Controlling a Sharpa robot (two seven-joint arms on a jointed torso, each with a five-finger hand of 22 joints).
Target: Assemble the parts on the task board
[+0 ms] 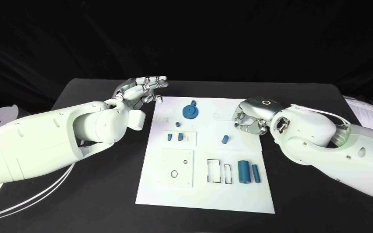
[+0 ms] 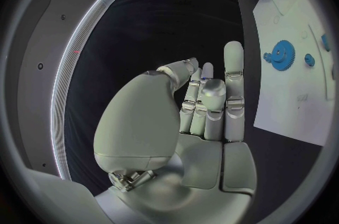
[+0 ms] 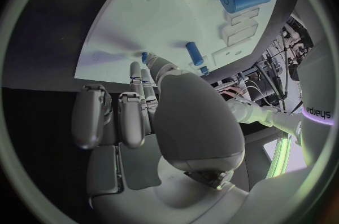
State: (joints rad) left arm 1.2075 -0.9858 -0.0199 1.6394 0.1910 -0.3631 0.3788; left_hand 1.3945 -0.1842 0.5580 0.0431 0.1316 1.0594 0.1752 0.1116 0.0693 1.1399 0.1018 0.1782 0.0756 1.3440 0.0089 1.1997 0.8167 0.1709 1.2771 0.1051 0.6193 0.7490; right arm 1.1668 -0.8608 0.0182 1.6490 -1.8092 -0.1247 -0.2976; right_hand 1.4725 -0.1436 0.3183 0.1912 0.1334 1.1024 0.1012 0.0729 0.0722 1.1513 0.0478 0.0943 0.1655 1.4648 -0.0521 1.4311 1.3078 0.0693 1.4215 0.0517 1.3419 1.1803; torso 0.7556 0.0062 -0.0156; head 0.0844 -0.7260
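The white task board point(image 1: 206, 190) lies in the middle of the table. On it are a blue gear point(image 1: 190, 112), several small blue pieces point(image 1: 175, 136), a short blue peg point(image 1: 225, 139), a thick blue cylinder point(image 1: 244, 171) and a slimmer blue bar point(image 1: 256, 173). My left hand point(image 1: 144, 90) hovers off the board's far left corner, thumb against bent fingers point(image 2: 205, 94). A bluish spot shows at the thumb tip; whether it is a part is unclear. My right hand point(image 1: 253, 118) sits at the board's right edge, fingers point(image 3: 116, 117) curled in with a small blue piece at their tips. The peg point(image 3: 194, 53) stands just to the hand's near left.
Empty outlined slots point(image 1: 218, 171) and a raised square plate point(image 1: 179, 167) mark the board's near half. Black table point(image 1: 93, 200) surrounds the board. White cables point(image 1: 31, 198) trail under my left arm at the near left.
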